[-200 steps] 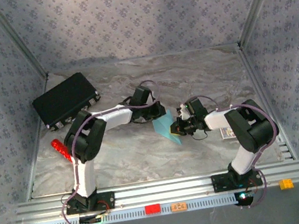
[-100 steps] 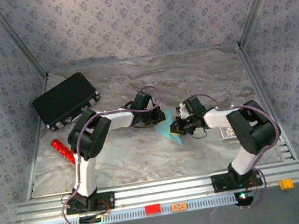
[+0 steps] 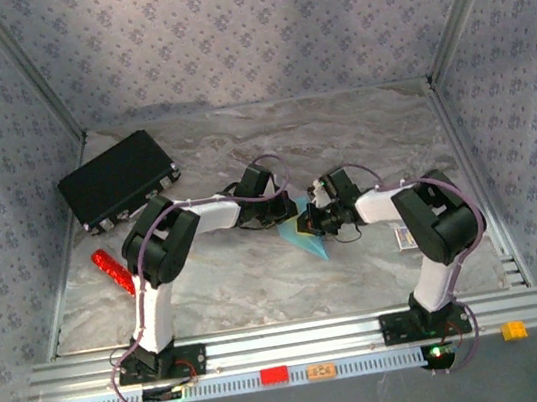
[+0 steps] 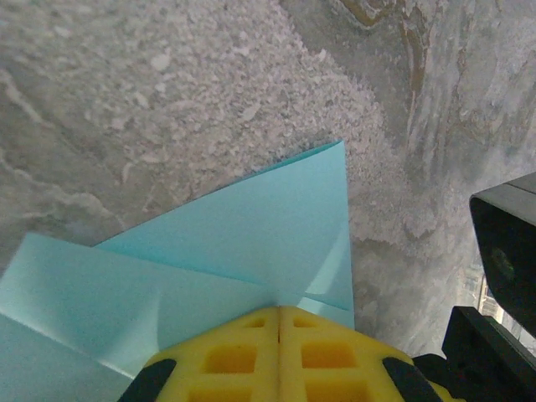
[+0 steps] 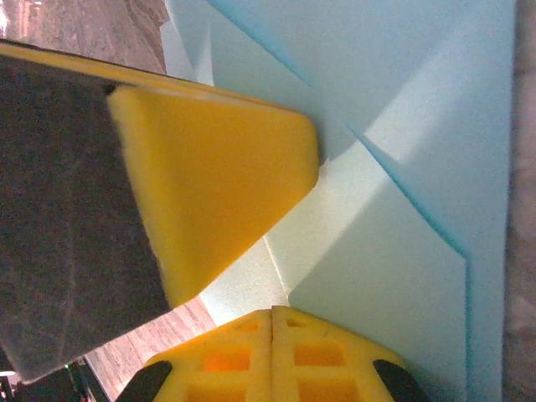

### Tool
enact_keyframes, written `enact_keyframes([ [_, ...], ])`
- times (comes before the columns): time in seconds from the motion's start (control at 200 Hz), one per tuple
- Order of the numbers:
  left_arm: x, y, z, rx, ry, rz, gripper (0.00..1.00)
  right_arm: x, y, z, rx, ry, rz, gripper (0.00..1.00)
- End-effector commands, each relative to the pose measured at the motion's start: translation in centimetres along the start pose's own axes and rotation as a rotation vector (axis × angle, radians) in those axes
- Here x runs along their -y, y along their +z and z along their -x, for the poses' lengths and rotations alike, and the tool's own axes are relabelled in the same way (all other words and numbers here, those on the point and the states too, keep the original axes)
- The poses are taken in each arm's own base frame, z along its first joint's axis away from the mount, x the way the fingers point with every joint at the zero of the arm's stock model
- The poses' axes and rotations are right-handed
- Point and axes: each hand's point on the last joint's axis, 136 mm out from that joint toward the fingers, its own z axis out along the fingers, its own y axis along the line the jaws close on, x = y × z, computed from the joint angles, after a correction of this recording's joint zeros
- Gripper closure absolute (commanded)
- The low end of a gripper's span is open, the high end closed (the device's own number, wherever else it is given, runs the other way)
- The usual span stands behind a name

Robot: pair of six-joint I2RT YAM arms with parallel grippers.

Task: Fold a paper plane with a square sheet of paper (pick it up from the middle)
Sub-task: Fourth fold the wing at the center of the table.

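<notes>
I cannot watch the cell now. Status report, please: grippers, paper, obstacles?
Both grippers shut: left gripper, right gripper, tips on the paper. Paper partly folded, on table. Black case, red stick well clear.

Left claw was at bottom centre, yellow fingertips closed flush together, tips against the folded cyan paper. Paper lay on the grey marbled surface with layered flaps, one corner pointing up-right. Black blocky part stood at the right edge.

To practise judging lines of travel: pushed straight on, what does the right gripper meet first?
Likely the left gripper, its yellow finger right ahead of the right gripper over the paper; depth is unclear.
</notes>
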Motion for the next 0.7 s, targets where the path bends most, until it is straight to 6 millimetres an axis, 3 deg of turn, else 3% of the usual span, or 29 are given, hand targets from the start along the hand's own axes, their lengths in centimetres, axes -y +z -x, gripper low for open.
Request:
enact_keyframes([
  [0.0,-4.1,0.9,-1.4,-0.036,-0.040,0.103,0.95,2.6,-0.7,-3.5,-0.066,0.069,-0.064,0.99],
  [0.27,-4.6,0.9,-1.5,-0.041,-0.049,0.108,0.95,4.2,-2.8,-6.3,-0.067,0.075,-0.105,0.97],
  [0.53,-4.4,1.1,-1.5,-0.042,-0.049,0.100,0.95,4.4,-4.5,-7.0,-0.042,0.083,-0.109,0.97],
  [0.695,-4.4,0.9,-1.5,-0.039,-0.048,0.097,0.95,1.9,-5.4,-5.9,-0.003,0.051,-0.043,0.97],
])
